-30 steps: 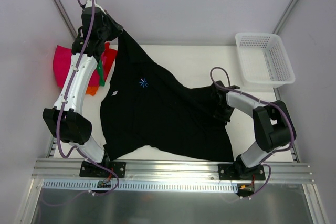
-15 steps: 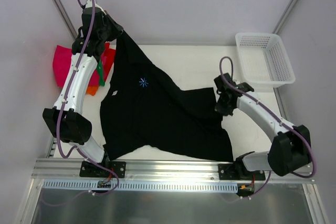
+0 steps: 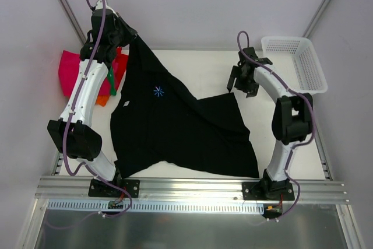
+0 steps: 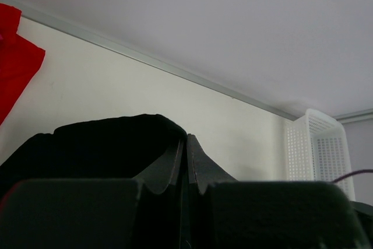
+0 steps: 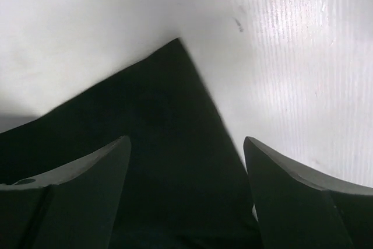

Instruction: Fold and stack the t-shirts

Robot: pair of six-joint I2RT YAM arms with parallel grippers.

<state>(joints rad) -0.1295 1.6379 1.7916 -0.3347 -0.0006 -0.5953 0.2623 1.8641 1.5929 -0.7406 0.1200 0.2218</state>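
Observation:
A large black t-shirt [image 3: 175, 126] lies spread over the table, with a small white label and a blue mark on it. Its far-left corner is lifted, and my left gripper [image 3: 129, 37] is shut on that cloth. In the left wrist view the jaws [image 4: 187, 139] are pressed together with black cloth [image 4: 105, 144] bunched at their left. My right gripper [image 3: 238, 84] hangs open just above the shirt's far-right corner [image 3: 232, 96]. In the right wrist view that black corner [image 5: 169, 103] lies flat on the table beneath the spread fingers [image 5: 93, 185], untouched. Folded t-shirts in magenta [image 3: 71, 69], red [image 3: 120, 62], orange [image 3: 102, 100] and green [image 3: 112, 83] are piled at the far left.
A white mesh basket [image 3: 294, 65] stands at the far right, close beside the right arm; it also shows in the left wrist view [image 4: 317, 150]. A metal rail [image 3: 192, 188] runs along the near edge. The table [image 3: 198, 71] is bare white beyond the shirt.
The right gripper opened, rose and moved toward the far side without the cloth. The left gripper has kept its hold without moving.

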